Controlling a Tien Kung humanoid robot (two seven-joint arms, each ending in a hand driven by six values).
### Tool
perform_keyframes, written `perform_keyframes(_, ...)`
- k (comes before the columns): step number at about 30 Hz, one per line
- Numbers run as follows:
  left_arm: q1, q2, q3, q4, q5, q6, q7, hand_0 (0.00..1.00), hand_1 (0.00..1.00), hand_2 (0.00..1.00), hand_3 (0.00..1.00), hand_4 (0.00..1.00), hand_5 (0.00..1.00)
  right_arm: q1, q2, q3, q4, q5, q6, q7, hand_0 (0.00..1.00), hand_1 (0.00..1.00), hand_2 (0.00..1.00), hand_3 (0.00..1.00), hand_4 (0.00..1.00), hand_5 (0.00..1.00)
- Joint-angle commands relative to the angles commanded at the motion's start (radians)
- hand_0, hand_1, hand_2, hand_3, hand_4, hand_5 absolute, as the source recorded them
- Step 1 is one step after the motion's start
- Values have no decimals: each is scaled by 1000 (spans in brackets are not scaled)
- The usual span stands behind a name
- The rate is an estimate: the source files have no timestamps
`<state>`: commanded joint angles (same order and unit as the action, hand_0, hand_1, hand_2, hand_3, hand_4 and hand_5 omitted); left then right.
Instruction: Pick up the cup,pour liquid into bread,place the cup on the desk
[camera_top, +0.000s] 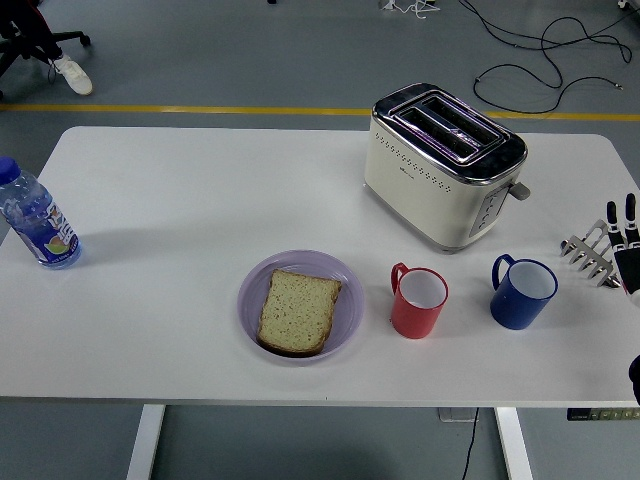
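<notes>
The right hand (622, 248), fingers spread and empty at the table's right edge, should reach left for the blue cup (522, 292) standing upright beside the red cup (417, 300), wrapping its body squarely, opposite the handle
</notes>
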<state>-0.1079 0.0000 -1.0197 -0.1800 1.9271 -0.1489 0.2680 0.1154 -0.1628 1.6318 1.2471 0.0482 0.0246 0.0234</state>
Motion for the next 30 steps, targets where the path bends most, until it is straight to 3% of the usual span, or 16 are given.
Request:
perform_keyframes(15, -4, 0, 1, 0, -2, 0, 1, 652, 688, 704, 589, 292, 896, 6, 0, 20, 2, -28, -14, -5, 609, 558, 626, 593, 558, 30)
perform_keyframes(30, -50, 0, -22, 0, 14, 12, 0, 653, 689, 704, 589, 292, 896, 40, 15, 68, 35, -143, -64, -3, 608, 561, 626, 594, 553, 32)
